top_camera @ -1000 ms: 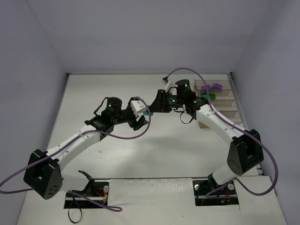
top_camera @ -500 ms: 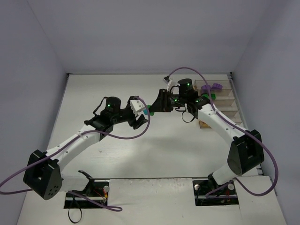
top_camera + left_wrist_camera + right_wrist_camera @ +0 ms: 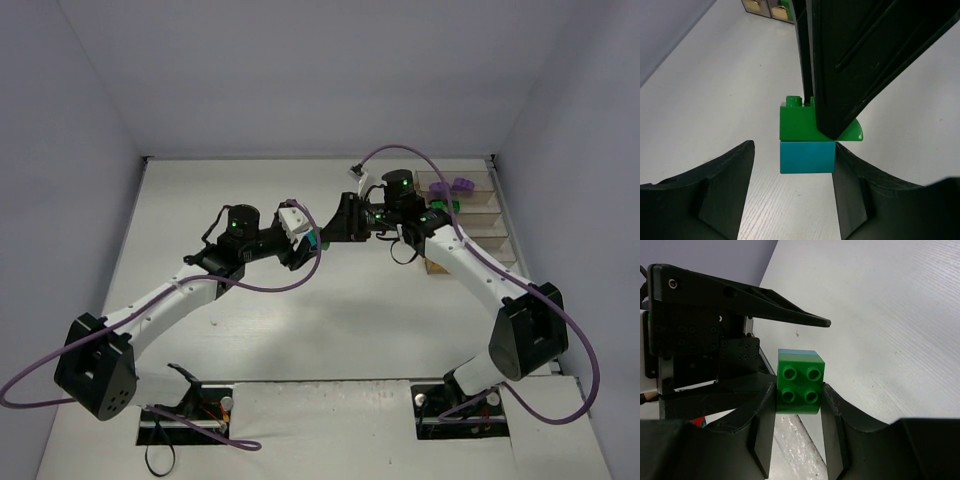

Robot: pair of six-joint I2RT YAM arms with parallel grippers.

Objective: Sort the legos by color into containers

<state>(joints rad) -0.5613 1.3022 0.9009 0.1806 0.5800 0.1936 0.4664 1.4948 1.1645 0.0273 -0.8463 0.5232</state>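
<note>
white table point(image 3: 250, 200), bins point(image 3: 485, 215) at its right edge. mid-table the right gripper point(image 3: 798, 400) pinches a green brick point(image 3: 799, 385) stacked on a teal brick point(image 3: 806, 156); the left gripper point(image 3: 792, 150) stands spread around it. a skewed pull could twist both bricks loose.

you've got a plain green brick point(image 3: 799, 385) with four round studs on its face, and a teal brick point(image 3: 806, 156) — both solid colour, no print. left gripper point(image 3: 792, 160) and right gripper point(image 3: 799, 407) are matte black. the table point(image 3: 705, 85) is white with fine grain lines. purple bricks point(image 3: 461, 185) show far right.
</note>
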